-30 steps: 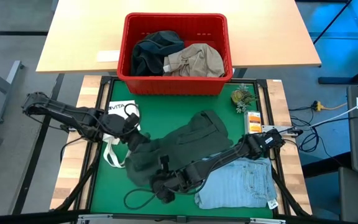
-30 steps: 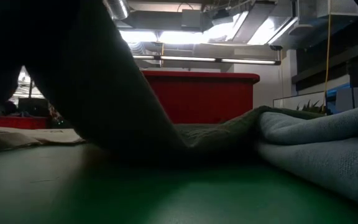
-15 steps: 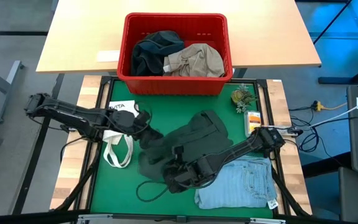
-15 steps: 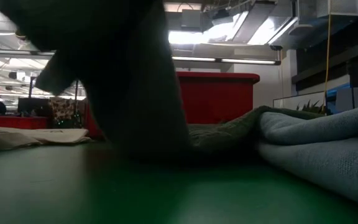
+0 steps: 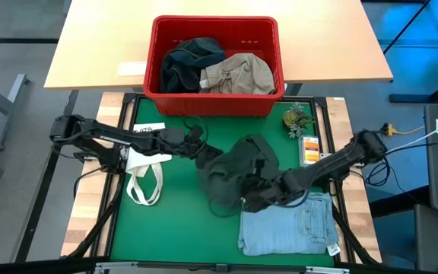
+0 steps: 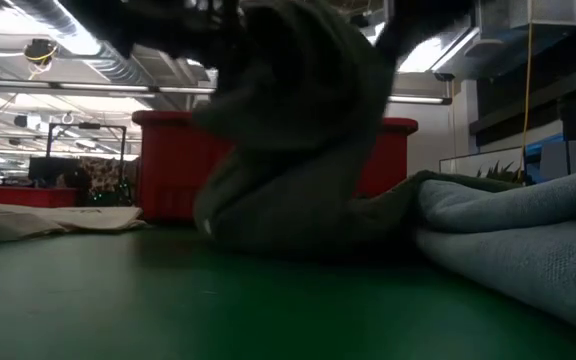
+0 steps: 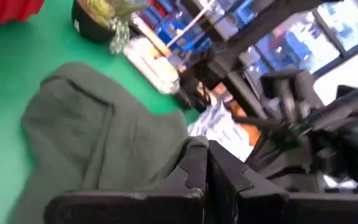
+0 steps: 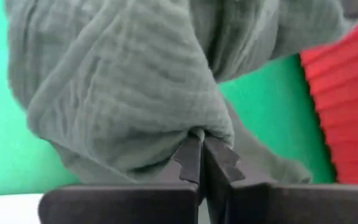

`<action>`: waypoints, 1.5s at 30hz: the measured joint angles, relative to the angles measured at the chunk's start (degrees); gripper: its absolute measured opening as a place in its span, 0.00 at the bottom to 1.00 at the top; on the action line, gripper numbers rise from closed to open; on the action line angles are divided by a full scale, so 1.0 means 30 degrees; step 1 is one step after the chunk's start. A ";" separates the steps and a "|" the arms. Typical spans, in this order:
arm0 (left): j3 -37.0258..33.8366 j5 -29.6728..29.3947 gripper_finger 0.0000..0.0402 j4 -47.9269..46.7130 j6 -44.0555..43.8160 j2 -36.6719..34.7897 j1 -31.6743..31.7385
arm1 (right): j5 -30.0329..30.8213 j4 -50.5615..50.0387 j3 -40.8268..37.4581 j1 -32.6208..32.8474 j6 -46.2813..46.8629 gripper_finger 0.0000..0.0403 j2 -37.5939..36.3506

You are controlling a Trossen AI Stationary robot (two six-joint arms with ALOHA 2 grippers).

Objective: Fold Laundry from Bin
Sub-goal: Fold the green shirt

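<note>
Bin: big red plastic basket (image 5: 215, 103) at the back of the green table mat (image 5: 173, 228).
In the bin: a dark cloth (image 5: 188, 65) and a khaki-beige cloth (image 5: 242, 74).
Left gripper (image 5: 202, 154): jaws pinched tight on the dark green soft garment (image 5: 238, 171).
Right gripper (image 5: 248, 202): also clamped on that garment.
Jeans: light blue denim jeans (image 5: 287, 228) lie on the mat, next to the green garment.

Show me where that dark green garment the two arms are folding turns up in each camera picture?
High view: dark green garment, mat's centre, below the red bin.
Low view: bunched in the middle, red bin behind it.
Left wrist view: spread on the green mat.
Right wrist view: fills the picture, red bin at its edge.
Shared landmark: the red bin.
</note>
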 joint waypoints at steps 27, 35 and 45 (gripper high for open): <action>0.6572 -0.0631 0.00 0.4249 0.5184 1.0076 0.1285 | -0.1919 -0.1224 -0.5700 -0.0063 0.4978 0.01 -0.2131; 0.6572 -0.2022 0.10 0.3258 0.5693 1.0131 0.1296 | -0.2860 -0.1232 -0.5700 -0.0070 0.4963 0.03 -0.2129; 0.6558 -0.2454 0.35 0.3258 0.8196 1.0044 0.1727 | -0.3192 -0.1613 -0.5617 -0.0070 0.4702 0.40 -0.2109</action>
